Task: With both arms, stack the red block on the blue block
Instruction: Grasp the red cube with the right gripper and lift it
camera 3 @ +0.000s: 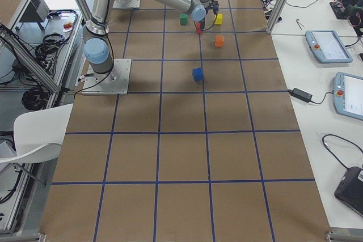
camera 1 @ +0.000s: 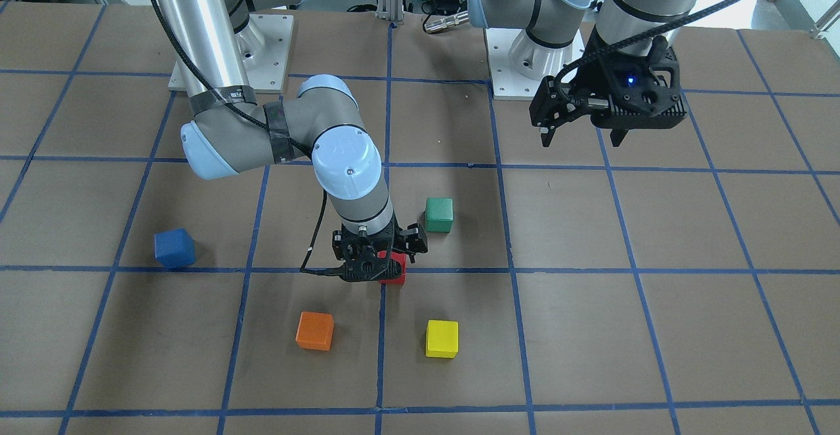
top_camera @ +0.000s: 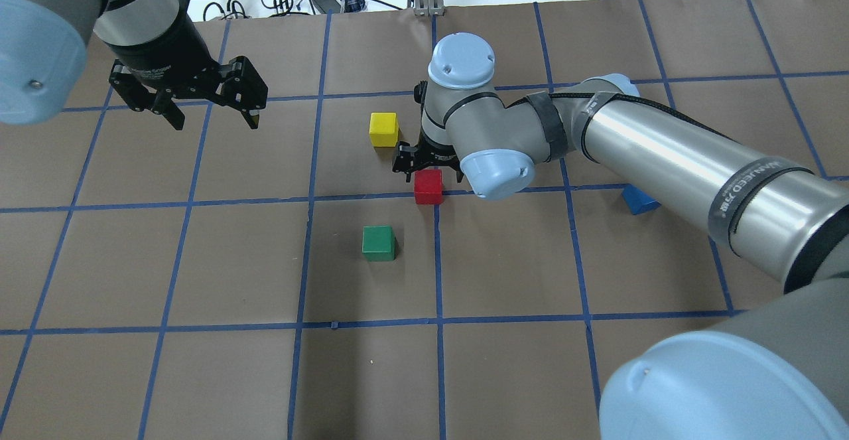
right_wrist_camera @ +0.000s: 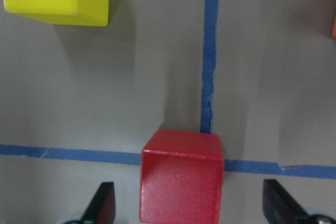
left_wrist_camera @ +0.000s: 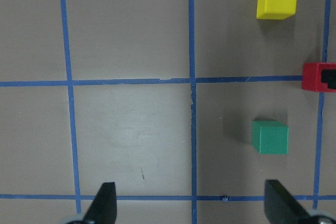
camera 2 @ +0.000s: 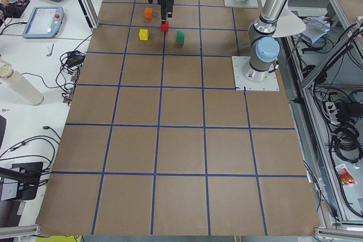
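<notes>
The red block (top_camera: 428,186) sits on the table at a crossing of blue tape lines. My right gripper (top_camera: 428,164) is low over it and open. In the right wrist view the red block (right_wrist_camera: 181,177) lies between the two fingertips (right_wrist_camera: 105,203) with a gap on each side. The blue block (camera 1: 174,248) sits alone toward the robot's right, apart from both grippers. In the overhead view the right arm partly hides the blue block (top_camera: 640,199). My left gripper (top_camera: 217,123) is open and empty, held high over bare table on the robot's left.
A green block (top_camera: 378,243) lies close to the red one on the robot's side. A yellow block (top_camera: 383,128) and an orange block (camera 1: 314,331) lie just beyond it. The arm bases (camera 1: 531,61) stand at the table's robot edge.
</notes>
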Robot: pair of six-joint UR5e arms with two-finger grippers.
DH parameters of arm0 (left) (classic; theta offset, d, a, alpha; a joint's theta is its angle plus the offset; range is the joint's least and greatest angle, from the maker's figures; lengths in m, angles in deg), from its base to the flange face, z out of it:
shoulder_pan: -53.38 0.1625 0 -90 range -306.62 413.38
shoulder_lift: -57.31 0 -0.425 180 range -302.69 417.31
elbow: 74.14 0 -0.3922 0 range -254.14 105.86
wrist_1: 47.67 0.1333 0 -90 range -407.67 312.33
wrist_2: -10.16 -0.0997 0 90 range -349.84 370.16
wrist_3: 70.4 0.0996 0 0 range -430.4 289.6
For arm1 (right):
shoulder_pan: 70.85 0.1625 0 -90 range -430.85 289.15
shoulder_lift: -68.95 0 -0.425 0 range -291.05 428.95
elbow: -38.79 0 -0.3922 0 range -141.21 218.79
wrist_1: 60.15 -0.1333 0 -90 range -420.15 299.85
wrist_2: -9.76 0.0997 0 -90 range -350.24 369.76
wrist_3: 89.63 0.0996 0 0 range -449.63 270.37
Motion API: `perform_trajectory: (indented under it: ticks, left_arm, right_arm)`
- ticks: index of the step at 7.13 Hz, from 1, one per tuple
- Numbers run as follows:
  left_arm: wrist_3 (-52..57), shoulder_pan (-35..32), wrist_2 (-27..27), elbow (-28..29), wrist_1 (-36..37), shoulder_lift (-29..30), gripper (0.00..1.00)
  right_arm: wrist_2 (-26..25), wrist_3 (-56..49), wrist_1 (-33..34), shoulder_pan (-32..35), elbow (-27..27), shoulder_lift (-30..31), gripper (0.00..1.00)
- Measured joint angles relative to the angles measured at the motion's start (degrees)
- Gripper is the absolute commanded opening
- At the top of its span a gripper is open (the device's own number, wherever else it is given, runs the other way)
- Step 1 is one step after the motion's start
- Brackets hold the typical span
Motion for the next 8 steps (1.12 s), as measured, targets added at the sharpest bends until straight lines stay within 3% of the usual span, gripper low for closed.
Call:
perform_trajectory:
  ticks: [1,2,3,4,5,8]
  left_arm:
    - [-0.02,0.00,0.00,0.01,0.02,0.00,1.00]
    - [-0.04,0.00,0.01,0.04,0.06,-0.01,1.00]
    - [-0.04,0.00,0.03,0.07,0.10,-0.01,1.00]
    - [-0.09,0.00,0.09,0.07,0.13,-0.03,1.00]
    - [-0.12,0.00,0.13,0.08,0.13,-0.06,1.00]
    - [-0.13,0.00,0.17,0.08,0.16,-0.10,1.00]
  right_arm:
    - [0.28,0.06,0.58,0.26,0.00,-0.77,1.00]
    - [0.35,0.10,0.86,0.38,0.00,-1.27,0.84]
    - [0.35,0.14,1.08,0.42,-0.02,-1.52,0.40]
    - [0.34,0.19,1.31,0.43,-0.05,-1.63,0.12]
    - [0.34,0.19,1.41,0.41,-0.06,-1.66,0.00]
    - [-0.33,0.32,-0.39,0.21,1.40,-0.40,0.00]
